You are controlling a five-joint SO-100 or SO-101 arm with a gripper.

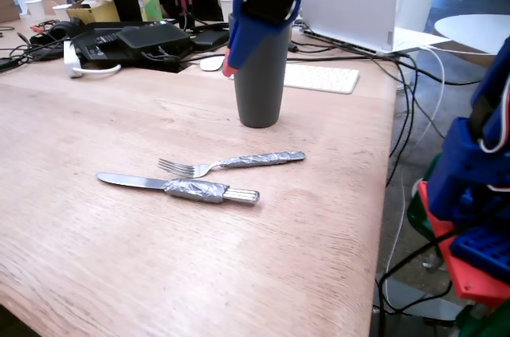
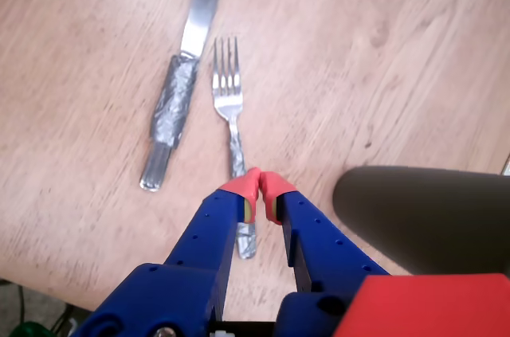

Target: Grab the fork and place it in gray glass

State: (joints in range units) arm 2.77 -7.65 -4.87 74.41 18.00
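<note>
Two utensils lie flat on the worktop — the fork just beside the knife, in front of the gray glass. My gripper is up high by the glass, red tips pressed together, holding nothing. Nothing grabbed yet — approach step, I'd say. Next I need to spread the jaws and drop onto the fork's taped handle, clear of the knife.

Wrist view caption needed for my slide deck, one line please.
Closed pincer above the wooden table, over the handle of the fork lying beside the knife, gray glass at right.
</note>
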